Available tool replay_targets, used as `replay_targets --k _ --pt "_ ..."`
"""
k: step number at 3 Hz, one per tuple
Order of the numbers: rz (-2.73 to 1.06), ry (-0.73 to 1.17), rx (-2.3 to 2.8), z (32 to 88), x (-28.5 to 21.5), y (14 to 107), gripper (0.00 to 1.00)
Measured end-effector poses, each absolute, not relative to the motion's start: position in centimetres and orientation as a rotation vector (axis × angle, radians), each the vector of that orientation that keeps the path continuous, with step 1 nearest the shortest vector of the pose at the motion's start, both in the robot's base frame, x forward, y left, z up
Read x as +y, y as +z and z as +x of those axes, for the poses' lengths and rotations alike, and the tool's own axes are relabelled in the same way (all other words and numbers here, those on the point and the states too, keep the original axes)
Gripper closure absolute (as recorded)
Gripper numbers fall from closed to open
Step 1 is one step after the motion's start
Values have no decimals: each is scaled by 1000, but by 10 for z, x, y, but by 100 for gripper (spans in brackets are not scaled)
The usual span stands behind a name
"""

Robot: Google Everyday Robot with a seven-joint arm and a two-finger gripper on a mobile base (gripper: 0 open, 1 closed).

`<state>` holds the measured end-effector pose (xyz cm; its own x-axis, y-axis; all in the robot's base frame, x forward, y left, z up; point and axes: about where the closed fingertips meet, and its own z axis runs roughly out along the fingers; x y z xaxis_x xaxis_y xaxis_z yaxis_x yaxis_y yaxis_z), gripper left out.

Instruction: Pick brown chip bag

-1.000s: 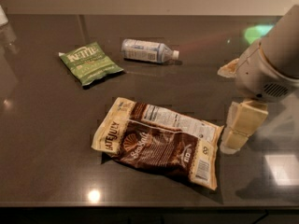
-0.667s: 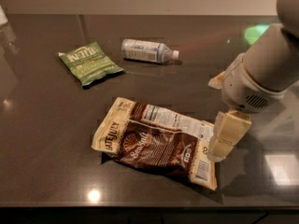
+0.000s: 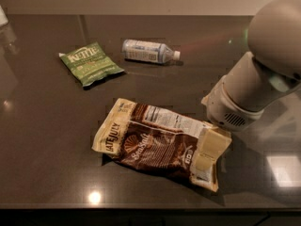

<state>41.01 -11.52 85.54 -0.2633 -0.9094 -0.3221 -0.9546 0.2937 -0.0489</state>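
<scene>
Reading "LATE JULY", the brown chip bag [image 3: 149, 145] lies under the gripper [image 3: 210, 150], which is open.

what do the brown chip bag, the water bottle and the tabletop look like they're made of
The brown chip bag is probably thin plastic or foil film, semi-glossy: it's creased and crinkled. The bottle is likely clear plastic with a wrapped label. The table is dark and polished, perhaps stone or laminate: it mirrors lights. The gripper sits over the bag's end at picture right.
</scene>
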Motion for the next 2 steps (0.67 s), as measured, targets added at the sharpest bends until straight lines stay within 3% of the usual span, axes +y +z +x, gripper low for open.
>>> replay_targets --k 2 --pt "-1747 310 2301 387 -89 831 0"
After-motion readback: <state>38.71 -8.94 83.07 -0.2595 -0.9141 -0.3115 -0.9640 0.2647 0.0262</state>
